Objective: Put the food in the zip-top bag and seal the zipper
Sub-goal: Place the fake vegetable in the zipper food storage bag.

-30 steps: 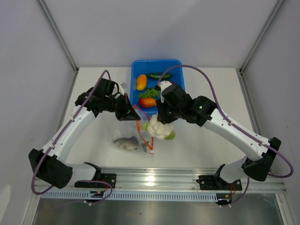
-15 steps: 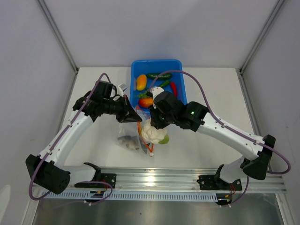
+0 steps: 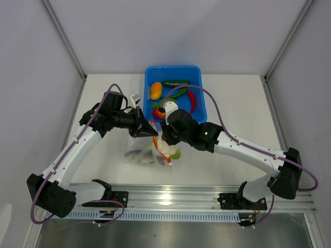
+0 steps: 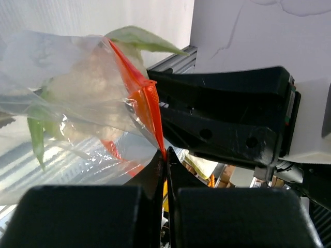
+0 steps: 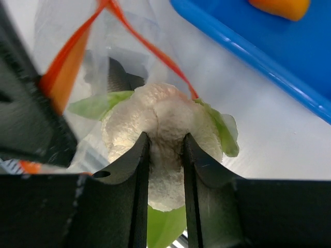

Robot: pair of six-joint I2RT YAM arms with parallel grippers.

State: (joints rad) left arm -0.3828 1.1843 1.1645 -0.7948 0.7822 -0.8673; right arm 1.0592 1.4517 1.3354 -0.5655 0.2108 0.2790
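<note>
My left gripper (image 3: pixel 148 130) is shut on the red-orange zipper (image 4: pixel 155 111) of the clear zip-top bag (image 3: pixel 135 153) and holds its mouth up. In the right wrist view the zipper (image 5: pixel 66 70) gapes open. My right gripper (image 5: pixel 164 138) is shut on the white cauliflower (image 5: pixel 161 116) at the bag's mouth. From the left wrist the cauliflower (image 4: pixel 90 77) shows through the plastic. A grey fish (image 5: pixel 123 78) lies inside the bag. More food sits in the blue tub: an orange-yellow pepper (image 3: pixel 154 91), green chilies (image 3: pixel 175 83), a red chili (image 3: pixel 192 100).
The blue tub (image 3: pixel 199 77) stands at the back centre, just behind both grippers. The right arm (image 3: pixel 243 150) reaches in from the right and its black gripper body (image 4: pixel 227 119) is close to my left fingers. A metal rail (image 3: pixel 170 196) runs along the near edge.
The right gripper has carried the cauliflower left and down, from beside the bag into its mouth. The left gripper has kept its hold on the zipper and stayed roughly in place.
</note>
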